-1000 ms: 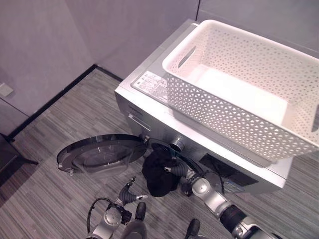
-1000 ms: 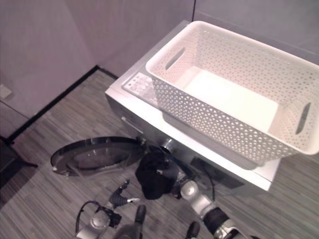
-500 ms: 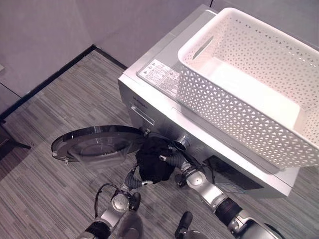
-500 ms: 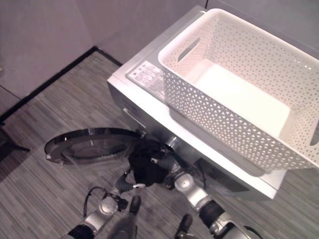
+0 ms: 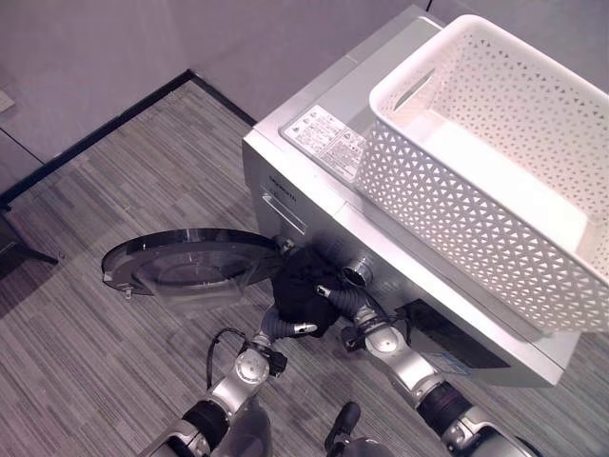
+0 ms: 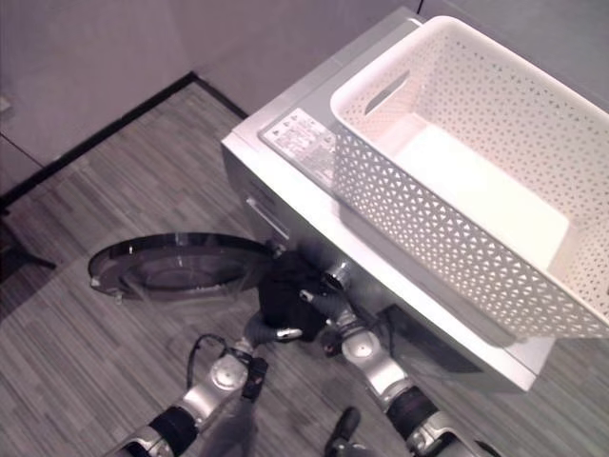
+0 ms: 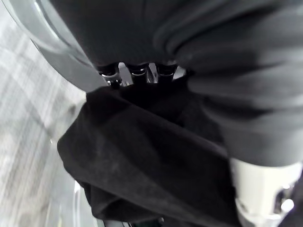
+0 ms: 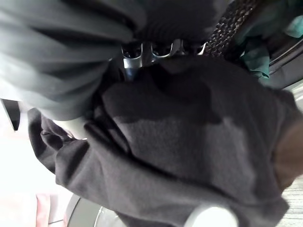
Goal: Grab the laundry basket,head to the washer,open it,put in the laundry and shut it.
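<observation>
The bundle of black cloth laundry (image 5: 303, 290) sits at the mouth of the silver front-loading washer (image 5: 314, 195), held between the left hand (image 5: 285, 327), whose fingers prop the cloth, spread open, from below, and the right hand (image 5: 344, 298), whose fingers grip it from the side nearer the washer's front. The drum opening lies just behind the bundle, so the coming move looks like a short push straight inward, with both hands about equally near. The round glass door (image 5: 186, 267) lies swung wide open to the left, leaving floor room there, while the empty white perforated plastic basket (image 5: 495, 181) rests on the washer's top, well clear of the opening.
</observation>
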Motion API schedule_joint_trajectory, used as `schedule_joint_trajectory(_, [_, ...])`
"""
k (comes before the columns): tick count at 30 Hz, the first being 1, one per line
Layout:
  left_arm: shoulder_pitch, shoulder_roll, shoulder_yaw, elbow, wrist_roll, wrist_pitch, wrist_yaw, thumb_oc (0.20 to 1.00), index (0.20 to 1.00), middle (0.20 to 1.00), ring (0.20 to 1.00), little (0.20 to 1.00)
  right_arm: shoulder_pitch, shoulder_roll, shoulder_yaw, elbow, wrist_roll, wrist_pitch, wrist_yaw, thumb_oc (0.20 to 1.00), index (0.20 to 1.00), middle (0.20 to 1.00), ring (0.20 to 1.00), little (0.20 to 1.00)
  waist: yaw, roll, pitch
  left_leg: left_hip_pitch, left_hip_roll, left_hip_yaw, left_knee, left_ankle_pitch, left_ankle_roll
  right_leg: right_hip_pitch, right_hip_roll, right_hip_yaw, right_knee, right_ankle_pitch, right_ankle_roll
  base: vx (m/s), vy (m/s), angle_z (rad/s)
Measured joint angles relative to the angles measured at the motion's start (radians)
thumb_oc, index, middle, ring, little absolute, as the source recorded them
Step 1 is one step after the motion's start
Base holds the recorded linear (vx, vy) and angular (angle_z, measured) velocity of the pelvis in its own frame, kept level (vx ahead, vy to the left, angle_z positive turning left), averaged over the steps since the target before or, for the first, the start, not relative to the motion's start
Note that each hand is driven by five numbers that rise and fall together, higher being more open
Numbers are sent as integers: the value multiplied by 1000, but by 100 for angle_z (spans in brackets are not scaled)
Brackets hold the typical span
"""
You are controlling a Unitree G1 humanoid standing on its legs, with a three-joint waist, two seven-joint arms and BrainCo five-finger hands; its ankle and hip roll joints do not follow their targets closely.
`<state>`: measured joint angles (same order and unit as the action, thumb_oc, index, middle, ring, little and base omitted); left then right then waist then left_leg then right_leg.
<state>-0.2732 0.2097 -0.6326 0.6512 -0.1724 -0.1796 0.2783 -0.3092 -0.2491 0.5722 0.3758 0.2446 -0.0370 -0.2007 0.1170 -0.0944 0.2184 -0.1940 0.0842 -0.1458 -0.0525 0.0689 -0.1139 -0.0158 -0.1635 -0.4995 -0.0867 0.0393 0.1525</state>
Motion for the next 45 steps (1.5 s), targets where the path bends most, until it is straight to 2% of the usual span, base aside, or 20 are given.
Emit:
schedule_joint_trajectory(3, [-14, -4, -24, 0, -25, 1, -15, 1000, 1000, 1000, 1000, 1000, 5, 2, 0, -4, 18, 0, -10, 200, 200, 200, 200, 200, -14, -15, 4, -3, 0, -5, 0, 2, 0, -1, 1, -3, 0, 0, 0, -4, 0, 4])
schedule_joint_trajectory(9, [-68, -25, -71, 15, -26, 5, -19, 1000, 1000, 1000, 1000, 1000, 31, -1, 0, -50, 58, -1, -15, 200, 200, 200, 200, 200, -39, -25, 3, -20, -5, -3, 2, 3, 2, -19, -4, 0, 0, 4, -1, -2, 2, -1])
schedule_joint_trajectory(11, [-90, -24, -87, 40, -27, 7, -20, 1000, 1000, 1000, 1000, 1000, 40, -1, 11, -59, 64, -1, -11, 200, 200, 200, 200, 200, -51, -34, 1, -16, -5, 23, 0, 4, 3, -29, -9, 22, 0, 8, -1, -21, 26, -25])
schedule_joint_trajectory(12, [-91, -24, -85, 41, -28, 7, -20, 818, 818, 818, 818, 818, 45, -1, 14, -66, 66, -1, -10, 200, 200, 200, 200, 200, -55, -38, -1, -16, -3, 35, 0, 4, 3, -36, -11, 33, 0, 11, -1, -32, 36, -42])
schedule_joint_trajectory(13, [-101, -24, -84, 52, -46, 7, -20, 529, 529, 529, 529, 529, 48, -1, 22, -78, 72, -1, -9, 200, 200, 200, 200, 200, -65, -45, 2, -16, 1, 53, -1, 4, 3, -48, -12, 49, 0, 18, -2, -20, 28, -39])
schedule_joint_trajectory(14, [-109, -25, -82, 67, -54, 7, -21, 429, 429, 429, 429, 429, 48, -1, 27, -83, 82, -1, -8, 200, 200, 200, 200, 200, -69, -51, 3, -16, 3, 65, -2, 4, 3, -55, -11, 60, 0, 22, -4, -18, 13, -38])
schedule_joint_trajectory(15, [-115, -25, -81, 82, -59, 6, -20, 200, 200, 200, 200, 200, 49, -1, 32, -84, 93, -1, -5, 200, 200, 200, 200, 200, -76, -58, 3, -13, 6, 78, -2, 4, 3, -60, -11, 73, 0, 25, -5, -13, 1, -46])
schedule_joint_trajectory(16, [-123, -26, -76, 109, -66, 6, -21, 200, 200, 200, 200, 200, 52, -1, 40, -82, 106, -1, 0, 200, 200, 200, 200, 200, -80, -72, 4, -1, 10, 101, -4, 4, 3, -64, -10, 93, 0, 30, -7, -14, -2, -42])
schedule_joint_trajectory(22, [-123, -29, -68, 120, -84, 1, -26, 200, 200, 200, 200, 200, 58, -15, 40, -78, 149, -1, 10, 200, 200, 200, 200, 200, -94, -101, 6, 3, 26, 149, -4, 3, 4, -91, 6, 143, 0, 47, -19, -14, -14, -27])
schedule_joint_trajectory(26, [-103, -48, -49, 123, -91, -16, -25, 200, 200, 200, 200, 200, 62, -15, 40, -75, 157, -7, 18, 200, 200, 200, 200, 200, -99, -102, 6, 5, 34, 157, -3, 3, 3, -96, 13, 156, 0, 49, -21, -4, -17, -9])
schedule_joint_trajectory(27, [-96, -51, -45, 123, -94, -21, -25, 200, 200, 200, 200, 200, 67, -15, 39, -74, 164, -12, 25, 432, 432, 432, 432, 432, -100, -102, 6, 5, 34, 157, -3, 3, 3, -96, 13, 156, 0, 49, -22, -4, -17, -3])
schedule_joint_trajectory(28, [-92, -52, -44, 123, -96, -23, -24, 200, 200, 200, 200, 200, 67, -18, 38, -74, 174, -12, 29, 815, 815, 815, 815, 815, -101, -102, 6, 5, 34, 157, -3, 3, 4, -96, 14, 156, 0, 49, -22, 0, 0, 0])
schedule_joint_trajectory(29, [-88, -53, -41, 127, -103, -28, -24, 200, 200, 200, 200, 200, 67, -19, 38, -67, 175, -18, 33, 1000, 1000, 1000, 1000, 1000, -101, -102, 6, 4, 34, 156, -4, 3, 4, -97, 14, 156, 0, 49, -22, 0, 0, 0])
schedule_joint_trajectory(37, [-72, -37, 39, 195, -140, -33, -19, 200, 200, 200, 200, 200, 77, -26, 55, 18, 148, -54, 92, 1000, 1000, 1000, 1000, 1000, -98, -101, 5, -1, 38, 153, -3, 3, 4, -99, 18, 150, 0, 48, -22, 1, -12, 1])
schedule_joint_trajectory(45, [-38, -18, 70, 254, -143, -36, -18, 200, 200, 200, 200, 200, 119, -20, 139, 225, 53, -32, 119, 1000, 1000, 1000, 1000, 1000, -77, -88, 14, -22, 39, 133, -2, 5, 2, -108, 21, 133, 0, 44, -23, -10, -17, 6])
